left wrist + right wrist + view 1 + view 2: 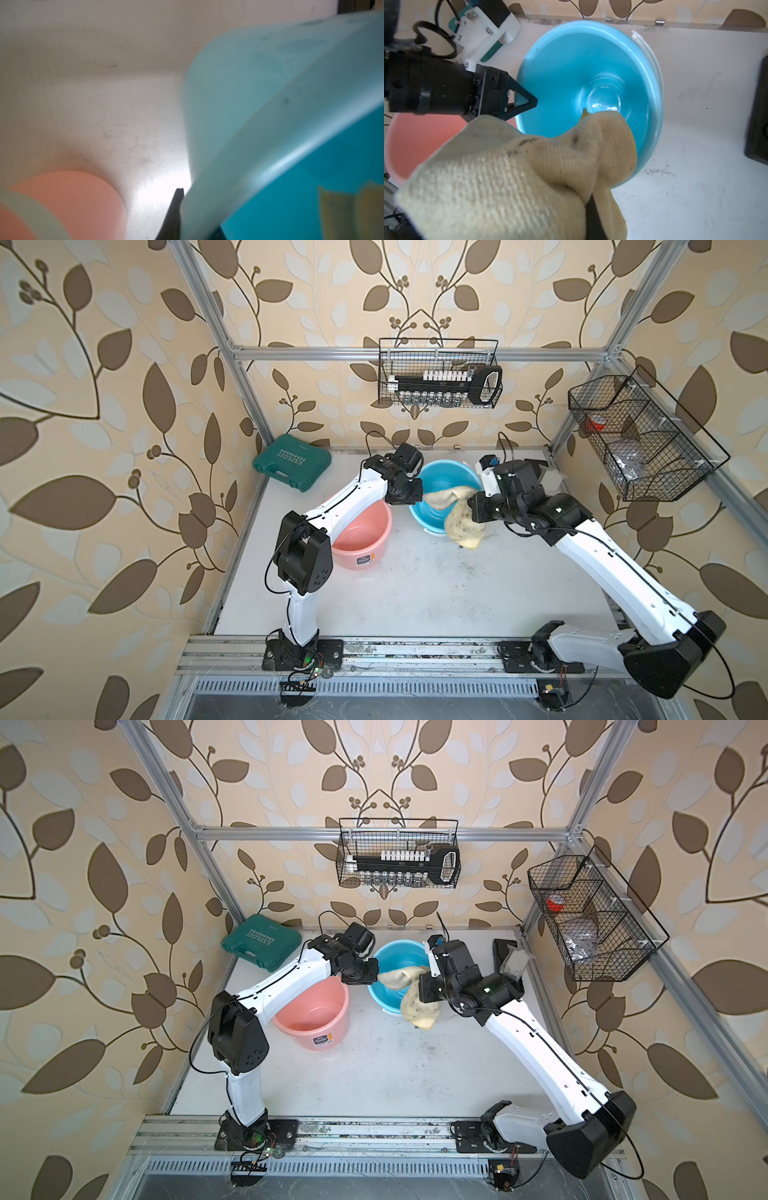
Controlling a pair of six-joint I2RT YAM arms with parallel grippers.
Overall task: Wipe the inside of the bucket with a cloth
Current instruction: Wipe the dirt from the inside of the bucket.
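cloth (417,1006) draped over blue bucket (392,955) rim | pink bucket (326,1031) beside | green case (259,942) rear

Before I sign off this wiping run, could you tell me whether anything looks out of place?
The cloth is only partly inside the blue bucket: much of it hangs outside over its rim. It carries dark dirty streaks, and dark specks dot the table beside the bucket.
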